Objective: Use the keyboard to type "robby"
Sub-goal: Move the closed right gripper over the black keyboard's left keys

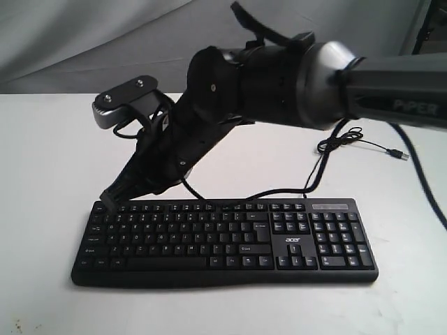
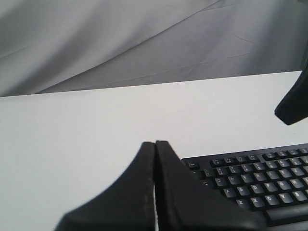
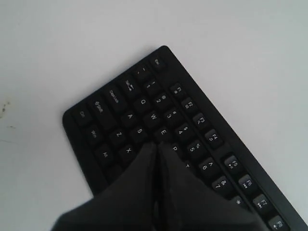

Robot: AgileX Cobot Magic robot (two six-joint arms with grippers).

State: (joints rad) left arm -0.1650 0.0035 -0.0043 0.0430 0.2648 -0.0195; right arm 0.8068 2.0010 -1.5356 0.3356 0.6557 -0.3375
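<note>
The black keyboard (image 1: 223, 241) with white legends and an "acer" logo lies flat on the white table (image 1: 42, 174). My right gripper (image 1: 108, 197) reaches in from the right across the keyboard's left half. It is shut with nothing in it. In the right wrist view its tips (image 3: 158, 144) hover over the keyboard (image 3: 144, 110) beside the E and R keys; I cannot tell whether they touch. My left gripper (image 2: 155, 143) is also shut and empty, off the left end of the keyboard (image 2: 255, 178). It is out of the exterior view.
The thin black USB cable (image 1: 342, 143) loops on the table behind the keyboard, its plug (image 1: 399, 155) lying loose at the right. A grey cloth backdrop (image 1: 84, 42) hangs behind the table. The right gripper's dark tip (image 2: 292, 103) shows in the left wrist view.
</note>
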